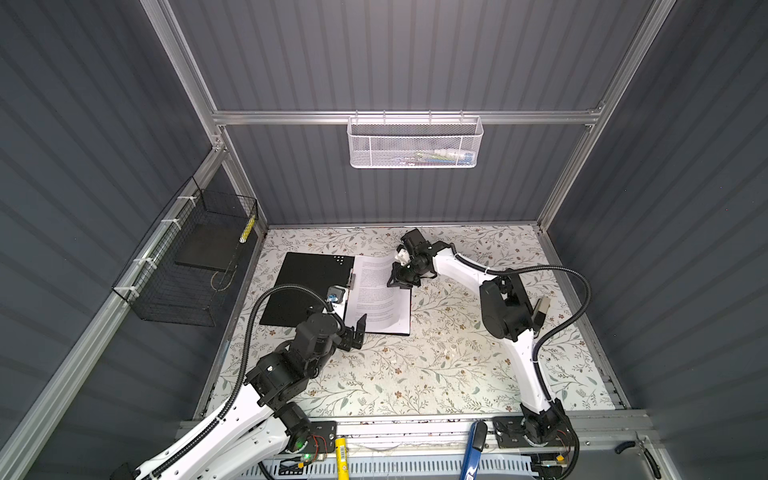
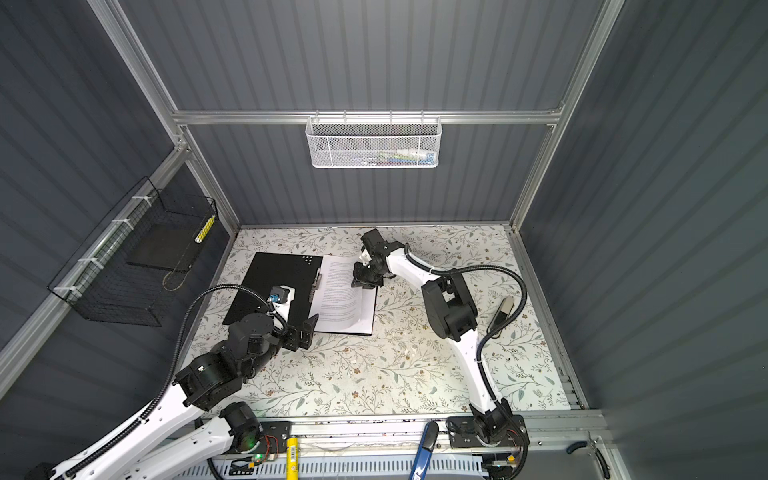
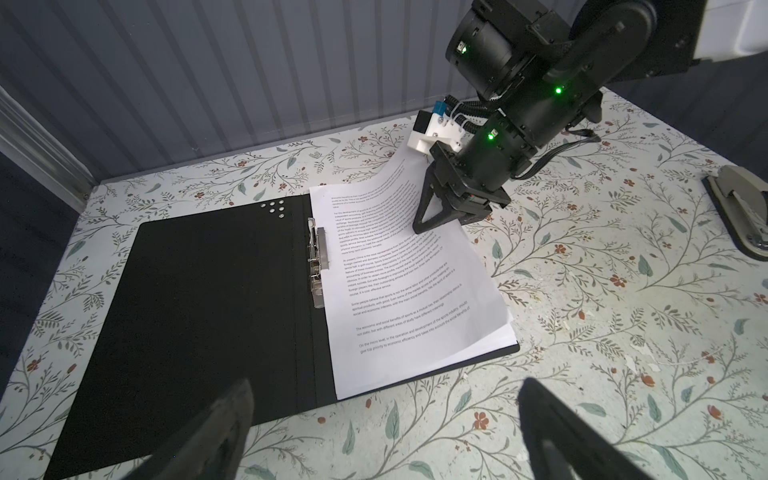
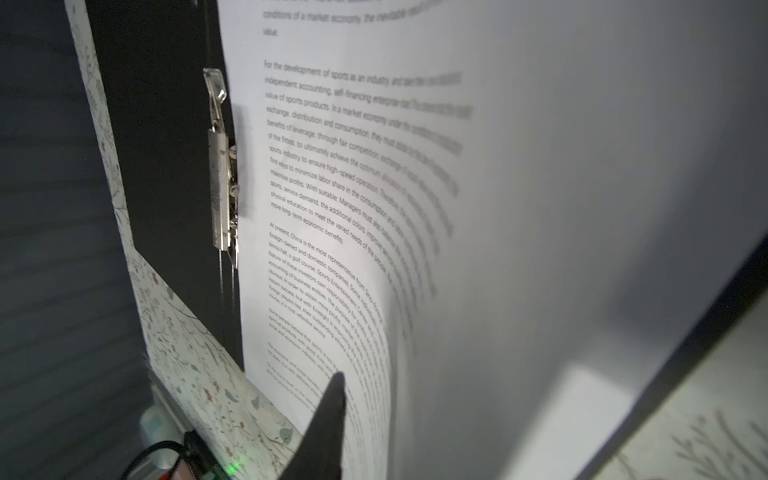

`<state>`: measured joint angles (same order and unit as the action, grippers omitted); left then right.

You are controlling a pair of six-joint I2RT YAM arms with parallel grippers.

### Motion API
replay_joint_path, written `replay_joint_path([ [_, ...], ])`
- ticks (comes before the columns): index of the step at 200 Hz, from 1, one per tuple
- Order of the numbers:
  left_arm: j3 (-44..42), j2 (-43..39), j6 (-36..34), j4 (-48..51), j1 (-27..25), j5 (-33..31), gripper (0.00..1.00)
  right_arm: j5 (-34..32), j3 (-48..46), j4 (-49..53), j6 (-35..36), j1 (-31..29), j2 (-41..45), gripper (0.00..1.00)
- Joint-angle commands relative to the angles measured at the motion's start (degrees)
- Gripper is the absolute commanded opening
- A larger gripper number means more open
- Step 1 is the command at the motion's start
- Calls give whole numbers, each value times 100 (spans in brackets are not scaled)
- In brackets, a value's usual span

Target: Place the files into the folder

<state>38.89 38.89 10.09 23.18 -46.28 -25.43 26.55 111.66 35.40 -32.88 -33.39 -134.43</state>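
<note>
The folder [image 1: 307, 286] [image 2: 274, 282] lies open on the floral table, black inside up [image 3: 208, 311], with a metal clip [image 3: 318, 257] [image 4: 220, 187] at its spine. The files [image 1: 380, 299] [image 2: 343, 299] [image 3: 407, 299] rest on its right half, and the top sheet [image 4: 540, 208] curls up at its far right edge. My right gripper [image 1: 399, 278] [image 2: 361, 279] [image 3: 424, 220] is at that raised edge. One finger [image 4: 332, 407] lies on the printed side and the sheet hides the other. My left gripper [image 1: 358, 332] [image 2: 309, 330] [image 3: 384, 399] hangs open and empty at the folder's near edge.
A grey stapler-like tool [image 1: 540, 309] [image 2: 505, 309] [image 3: 744, 220] lies on the table to the right. A black wire basket [image 1: 187, 266] hangs on the left wall and a white mesh basket [image 1: 415, 143] on the back wall. Yellow [image 1: 341, 453] and blue [image 1: 473, 449] tools lie along the front rail.
</note>
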Motion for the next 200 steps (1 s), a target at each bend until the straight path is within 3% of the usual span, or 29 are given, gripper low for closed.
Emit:
replay_joint_path([
  [1, 146, 37, 2, 69, 40, 108, 100, -114, 108, 173, -13, -18, -54, 39],
  [65, 298, 397, 59, 213, 199, 436, 100, -891, -643, 64, -39, 105, 695, 72],
  [97, 454, 1171, 557, 111, 853, 1212, 100, -1270, -1741, -485, -88, 334, 1612, 83],
  [106, 585, 1593, 785, 80, 1145, 1477, 100, -1325, -2090, -652, -102, 399, 1994, 99],
  [130, 1233, 3018, 1174, 53, 2203, 2560, 98, -1632, -3394, -1256, -125, 469, 3323, 99],
  [146, 1571, 3790, 1349, -150, 2766, 2931, 98, -1402, -4225, -1738, -223, 619, 3926, 99],
  [173, 2273, 4932, 1286, -276, 3302, 2963, 100, -954, -5242, -1997, -359, 858, 4570, 99],
  [200, 2763, 5890, 1341, -684, 3803, 3897, 100, -791, -6212, -2335, -427, 869, 5209, 99],
])
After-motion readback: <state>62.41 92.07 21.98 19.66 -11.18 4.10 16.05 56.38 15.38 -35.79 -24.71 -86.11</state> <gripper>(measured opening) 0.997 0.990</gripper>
